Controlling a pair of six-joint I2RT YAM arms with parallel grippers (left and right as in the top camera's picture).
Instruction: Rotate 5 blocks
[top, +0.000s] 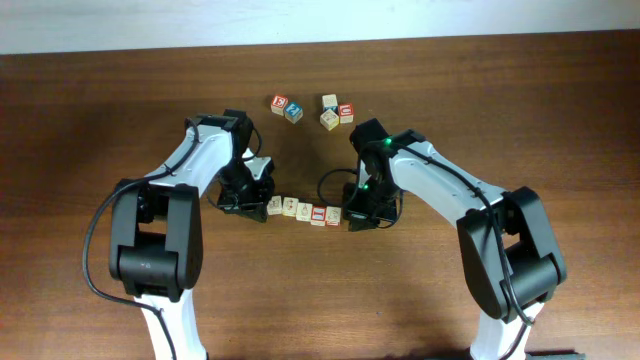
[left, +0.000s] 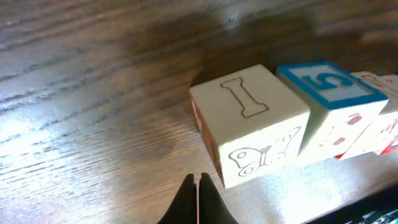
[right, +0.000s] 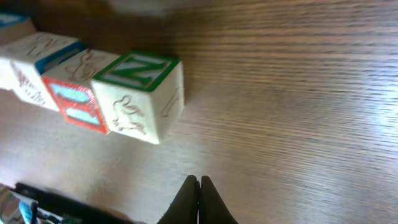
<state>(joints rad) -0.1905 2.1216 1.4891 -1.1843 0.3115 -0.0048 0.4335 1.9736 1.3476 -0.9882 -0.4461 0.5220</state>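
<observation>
Visitor: Why does this one line of cubes sit right at the middle of the desk?
Technician: For reach, I think. The left arm and the right arm come in from the near edge, and the blocks lie in a row between them, so each arm has one end of the row.
Visitor: And the hands, do they hold something?
Technician: Nothing. The left gripper has its fingers pressed together, empty, just beside the end cube with the letter I. If it touches, I cannot tell. The right gripper is closed the same way, empty, near the end cube with the green N but apart from it.
Visitor: Closed fingers, for turning?
Technician: Probably as one thin tip, to push a corner round. The loose cubes near the far edge are kept out of the way, I suppose.
</observation>
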